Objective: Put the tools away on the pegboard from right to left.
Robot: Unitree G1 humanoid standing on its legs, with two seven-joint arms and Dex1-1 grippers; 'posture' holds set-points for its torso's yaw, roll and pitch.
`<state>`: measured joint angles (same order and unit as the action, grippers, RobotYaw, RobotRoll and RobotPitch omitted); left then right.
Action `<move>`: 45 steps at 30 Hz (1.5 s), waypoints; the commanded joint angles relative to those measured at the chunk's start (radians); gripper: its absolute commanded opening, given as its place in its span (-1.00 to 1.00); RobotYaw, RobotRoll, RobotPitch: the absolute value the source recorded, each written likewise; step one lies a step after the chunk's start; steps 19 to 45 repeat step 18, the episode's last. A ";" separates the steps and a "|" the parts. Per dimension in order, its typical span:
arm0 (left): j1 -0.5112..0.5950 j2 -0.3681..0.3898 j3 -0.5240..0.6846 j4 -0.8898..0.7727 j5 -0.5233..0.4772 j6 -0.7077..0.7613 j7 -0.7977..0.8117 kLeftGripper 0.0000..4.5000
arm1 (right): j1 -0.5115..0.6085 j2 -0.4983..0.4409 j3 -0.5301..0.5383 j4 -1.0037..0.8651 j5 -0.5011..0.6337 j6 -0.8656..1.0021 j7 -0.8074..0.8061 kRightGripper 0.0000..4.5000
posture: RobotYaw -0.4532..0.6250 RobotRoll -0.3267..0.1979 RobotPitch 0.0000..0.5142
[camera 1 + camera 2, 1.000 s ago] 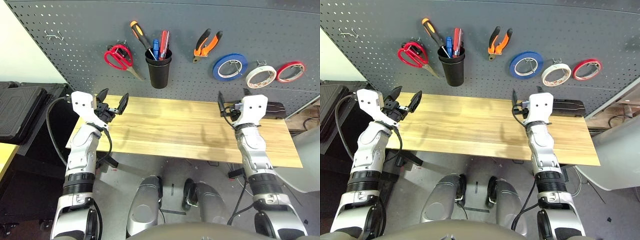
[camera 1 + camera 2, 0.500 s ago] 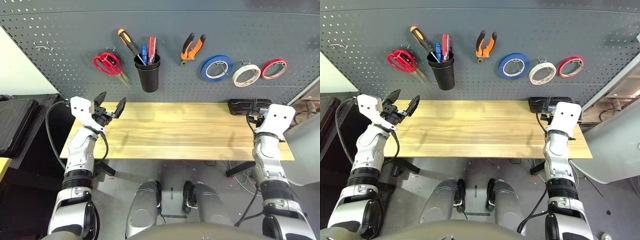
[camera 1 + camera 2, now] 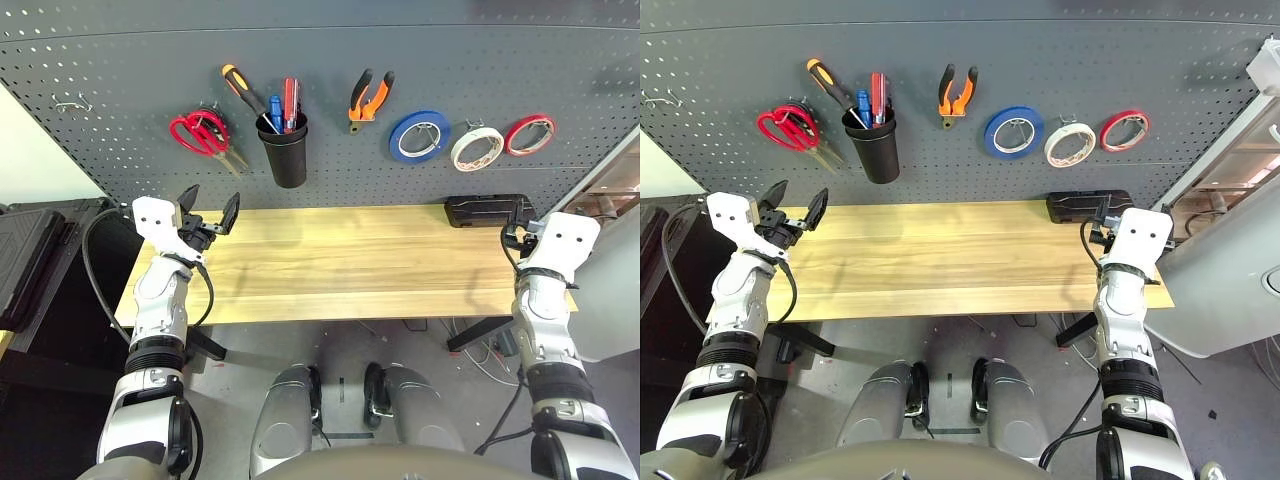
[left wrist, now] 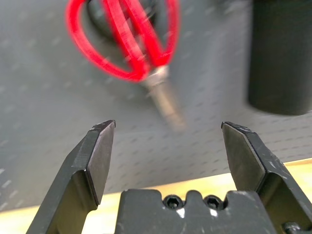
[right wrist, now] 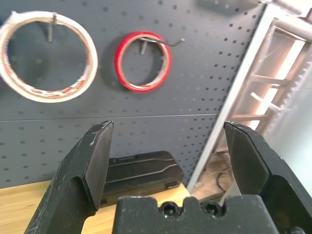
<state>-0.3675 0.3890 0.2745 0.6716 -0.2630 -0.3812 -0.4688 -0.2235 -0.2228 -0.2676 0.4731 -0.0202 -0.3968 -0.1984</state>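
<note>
Your right gripper (image 5: pixel 168 146) has swung out to the desk's (image 3: pixel 340 265) right end; both grippers' jaws are wide open, empty. White tape roll (image 3: pixel 476 148), pliers (image 3: pixel 367 98), screwdriver (image 3: pixel 243 92) and red-handled scissors (image 3: pixel 201 135) hang on the pegboard (image 3: pixel 120 60): task looks finished.

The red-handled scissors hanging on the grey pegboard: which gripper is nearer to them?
Left. The left gripper sits just below the red-handled scissors, jaws open; the right gripper is far across the table, facing the red tape roll.
</note>
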 commanded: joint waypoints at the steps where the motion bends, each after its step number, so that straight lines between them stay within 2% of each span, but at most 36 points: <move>1: -0.029 0.023 0.032 0.071 0.021 -0.022 0.067 0.98 | -0.022 -0.009 0.009 0.038 0.020 -0.020 0.046 1.00 | -0.02 0.25 -0.62; 11: -0.070 0.047 0.071 0.183 0.049 -0.061 0.206 0.98 | -0.106 -0.017 0.020 0.140 0.040 -0.075 0.129 1.00 | 0.03 0.25 -0.69; 18: -0.080 0.057 0.073 0.219 0.048 -0.079 0.226 0.98 | -0.148 -0.021 0.024 0.203 0.050 -0.108 0.176 1.00 | 0.07 0.25 -0.71; 45: -0.080 0.057 0.073 0.219 0.048 -0.079 0.226 0.98 | -0.148 -0.021 0.024 0.203 0.050 -0.108 0.176 1.00 | 0.07 0.25 -0.71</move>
